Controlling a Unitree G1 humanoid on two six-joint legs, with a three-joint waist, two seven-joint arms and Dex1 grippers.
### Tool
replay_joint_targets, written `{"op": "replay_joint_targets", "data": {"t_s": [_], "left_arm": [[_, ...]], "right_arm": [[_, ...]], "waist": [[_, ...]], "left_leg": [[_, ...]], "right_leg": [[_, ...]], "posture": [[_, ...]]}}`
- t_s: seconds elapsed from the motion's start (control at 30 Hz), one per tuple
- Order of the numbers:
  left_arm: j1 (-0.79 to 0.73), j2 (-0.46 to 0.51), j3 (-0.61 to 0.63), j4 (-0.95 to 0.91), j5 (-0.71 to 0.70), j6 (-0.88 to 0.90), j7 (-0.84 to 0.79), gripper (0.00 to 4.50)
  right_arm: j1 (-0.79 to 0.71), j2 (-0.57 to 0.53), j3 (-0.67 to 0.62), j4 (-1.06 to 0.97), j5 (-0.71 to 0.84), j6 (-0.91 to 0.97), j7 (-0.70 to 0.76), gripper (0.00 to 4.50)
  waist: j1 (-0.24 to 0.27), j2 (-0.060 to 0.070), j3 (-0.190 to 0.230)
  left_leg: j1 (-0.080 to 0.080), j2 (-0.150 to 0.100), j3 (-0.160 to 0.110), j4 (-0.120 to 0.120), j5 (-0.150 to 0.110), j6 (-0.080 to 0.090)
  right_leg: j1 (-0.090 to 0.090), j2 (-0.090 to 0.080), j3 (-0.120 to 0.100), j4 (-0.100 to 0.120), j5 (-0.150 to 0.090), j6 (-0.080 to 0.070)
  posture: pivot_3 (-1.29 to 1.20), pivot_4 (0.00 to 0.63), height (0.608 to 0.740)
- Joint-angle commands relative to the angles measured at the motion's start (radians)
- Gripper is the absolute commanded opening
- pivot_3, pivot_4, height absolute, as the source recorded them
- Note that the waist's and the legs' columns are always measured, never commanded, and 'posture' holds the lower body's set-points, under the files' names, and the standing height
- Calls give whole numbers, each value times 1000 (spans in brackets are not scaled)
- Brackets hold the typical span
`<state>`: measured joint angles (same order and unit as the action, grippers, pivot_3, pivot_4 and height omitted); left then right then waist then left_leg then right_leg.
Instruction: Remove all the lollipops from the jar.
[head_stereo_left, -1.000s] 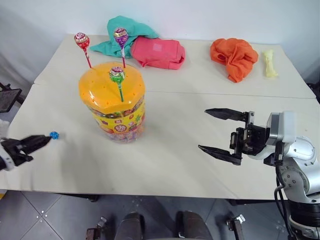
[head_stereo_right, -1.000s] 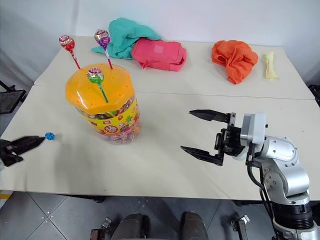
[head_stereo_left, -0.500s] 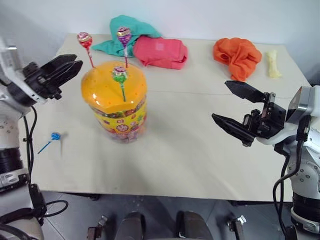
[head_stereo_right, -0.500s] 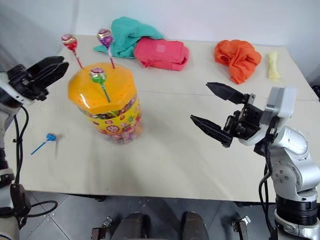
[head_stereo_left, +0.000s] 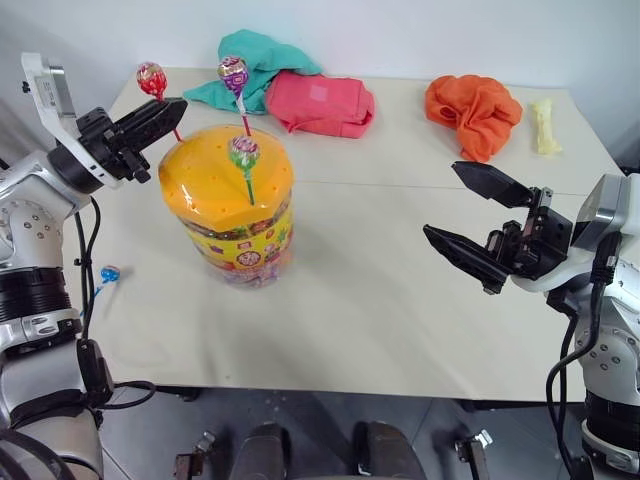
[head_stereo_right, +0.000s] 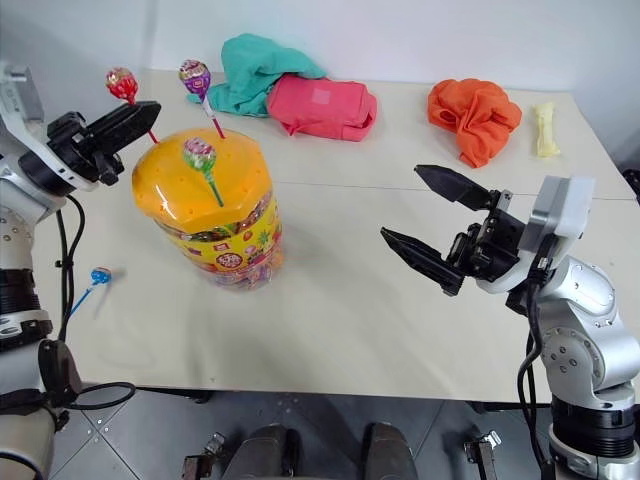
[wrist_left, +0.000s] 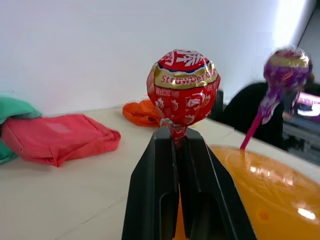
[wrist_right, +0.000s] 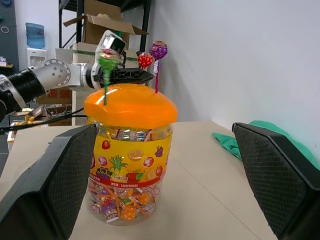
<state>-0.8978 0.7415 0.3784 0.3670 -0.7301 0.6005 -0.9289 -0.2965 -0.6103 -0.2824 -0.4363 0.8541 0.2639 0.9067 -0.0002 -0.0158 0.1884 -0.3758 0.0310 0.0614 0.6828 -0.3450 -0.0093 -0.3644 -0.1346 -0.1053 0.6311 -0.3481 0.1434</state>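
The jar (head_stereo_left: 228, 205), a clear tub with a yellow label and an orange holed lid, stands left of the table's middle. A green lollipop (head_stereo_left: 244, 152) and a purple lollipop (head_stereo_left: 233, 72) stick up from the lid. At the lid's far left edge stands a red lollipop (wrist_left: 183, 85), and my left gripper (head_stereo_left: 168, 108) is shut on its stick just below the candy. A blue lollipop (head_stereo_left: 108, 273) lies on the table to the jar's left. My right gripper (head_stereo_left: 443, 200) hangs open to the jar's right, well apart from it, holding nothing.
Along the table's back lie a teal cloth (head_stereo_left: 255, 55), a pink cloth (head_stereo_left: 318, 104), an orange cloth (head_stereo_left: 470, 112) and a pale yellow object (head_stereo_left: 541, 125). Bare tabletop (head_stereo_left: 360, 280) stretches between the jar and my right gripper.
My left arm rose from the table beside the blue lollipop to the jar's top and shut on the red lollipop's stick. The blue lollipop stays on the table. My right gripper lifted slightly.
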Motion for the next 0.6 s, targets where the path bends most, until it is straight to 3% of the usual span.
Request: {"op": "replay_joint_targets", "data": {"t_s": [0.03,0.2,0.3,0.4,0.5,0.6], "left_arm": [[-30,28,136,-41,-102,58,82,12],[121,154,216,-27,-40,79,144,12],[274,248,202,-53,30,99,140,12],[585,348,164,-189,58,236,45,12],[787,352,171,-317,30,318,9,12],[872,319,145,-342,102,333,104,12]], "right_arm": [[-23,4,-10,-28,15,-19,7,4500],[-37,-14,0,-8,3,-22,61,4500],[-38,-26,11,10,-19,-30,106,4500],[-44,-30,34,41,-50,-42,153,4500],[-53,-27,61,67,-81,-57,182,4500],[-41,-31,98,75,-119,-70,217,4500]], "waist": [[-2,0,0],[-30,0,0],[-32,0,0],[-29,0,0],[-22,1,1],[-2,-1,1]], "left_leg": [[0,0,0,0,0,0],[1,1,-7,-2,0,0],[1,1,-7,-3,0,0],[1,1,-6,-3,0,0],[1,0,-4,-4,0,0],[-1,1,-6,-1,0,0]], "right_leg": [[0,0,0,0,0,0],[-4,0,1,5,0,0],[-5,0,1,6,0,0],[-6,-1,2,6,0,0],[-7,-2,4,6,0,0],[-7,-2,3,6,0,-1]], "posture": [[0,150,740],[0,150,740],[0,150,740],[0,150,740],[0,150,740],[0,150,740]]}}
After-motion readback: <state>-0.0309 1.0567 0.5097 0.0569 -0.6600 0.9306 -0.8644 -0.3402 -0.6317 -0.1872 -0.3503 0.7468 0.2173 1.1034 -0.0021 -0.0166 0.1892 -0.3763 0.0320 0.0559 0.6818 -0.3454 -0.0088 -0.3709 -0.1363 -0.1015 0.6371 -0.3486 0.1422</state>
